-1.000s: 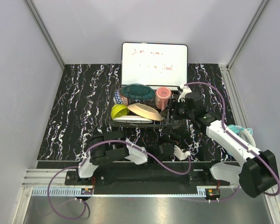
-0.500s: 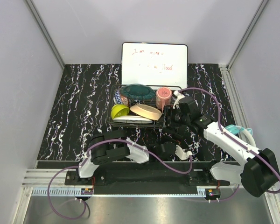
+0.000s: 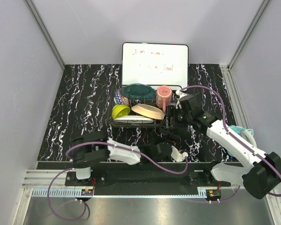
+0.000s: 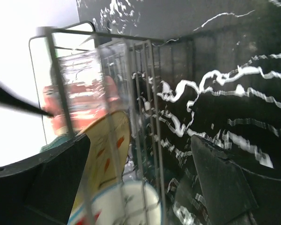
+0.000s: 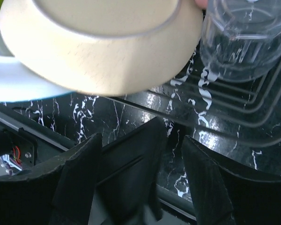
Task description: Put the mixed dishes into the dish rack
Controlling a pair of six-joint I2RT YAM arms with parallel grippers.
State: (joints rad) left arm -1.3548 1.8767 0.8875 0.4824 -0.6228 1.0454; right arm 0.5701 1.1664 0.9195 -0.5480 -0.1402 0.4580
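The dish rack [image 3: 116, 123] stands mid-table and holds a teal plate [image 3: 137, 91], pink mug [image 3: 163, 95], lime-green bowl [image 3: 119, 111], peach plate [image 3: 147, 111], white plate [image 3: 132, 120] and red patterned bowl [image 3: 122, 99]. In the right wrist view the peach plate's underside [image 5: 98, 47] and a clear glass [image 5: 246, 37] lie on the rack wires [image 5: 225, 110]. My right gripper [image 3: 172, 119] [image 5: 140, 173] hangs open and empty over the rack's front right corner. My left gripper [image 3: 167, 144] [image 4: 136, 187] is open and empty just outside that corner, facing the glass [image 4: 86, 77] and white plate [image 4: 131, 201].
A white handwritten whiteboard [image 3: 154, 64] leans behind the rack. A teal-and-white object [image 3: 241, 131] lies at the table's right edge. A dark part shows between my right fingers in the wrist view; I cannot tell what it is. Grey walls enclose the black marbled table [image 3: 79, 108].
The left arm's elbow has swung down and to the left, and its gripper stays by the rack's front right corner. The right gripper has shifted slightly over that corner.
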